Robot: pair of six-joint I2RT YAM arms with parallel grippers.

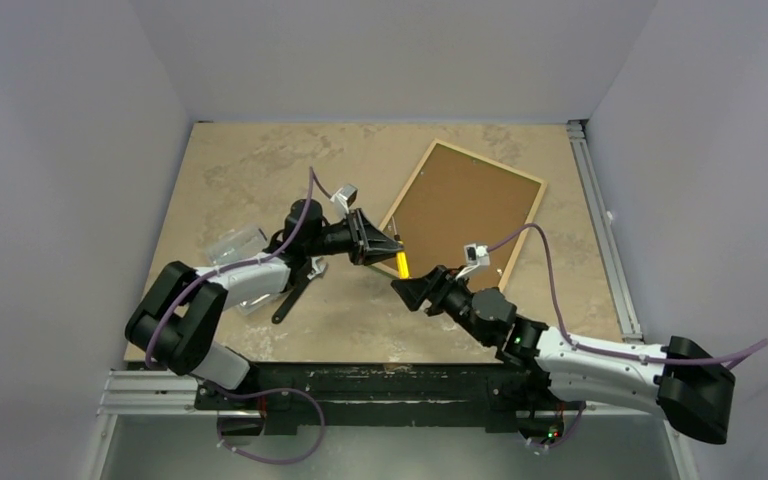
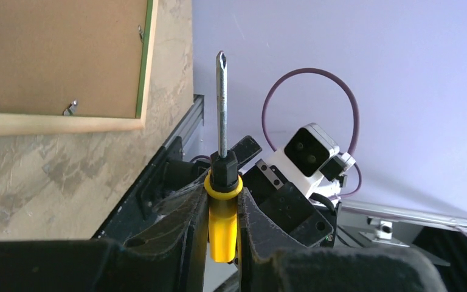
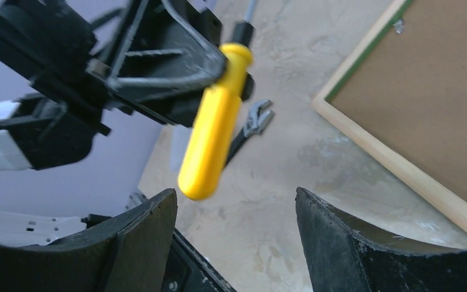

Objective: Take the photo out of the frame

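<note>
Tan mottled table (image 1: 260,170), plain grey walls. Top view: frame (image 1: 410,183) lies face down at far right of the table, brown backing board (image 1: 465,205) up, turned at an angle. Left gripper (image 1: 375,243) grasps a yellow-handled screwdriver (image 1: 401,262) just off the frame's near-left corner; right gripper (image 1: 405,290) sits just below the handle end. Dark hand tool (image 1: 295,293) lies on the table under the left arm. Left wrist: fingers (image 2: 182,213) clenched on the yellow handle, shaft (image 2: 221,103) points clear of the frame's green moulding (image 2: 148,61), not touching. Right wrist: fingers (image 3: 140,243) spread wide, nothing between them, handle end (image 3: 197,182) hangs just above the gap; frame's pale wood edge (image 3: 395,161) off to the right.
</note>
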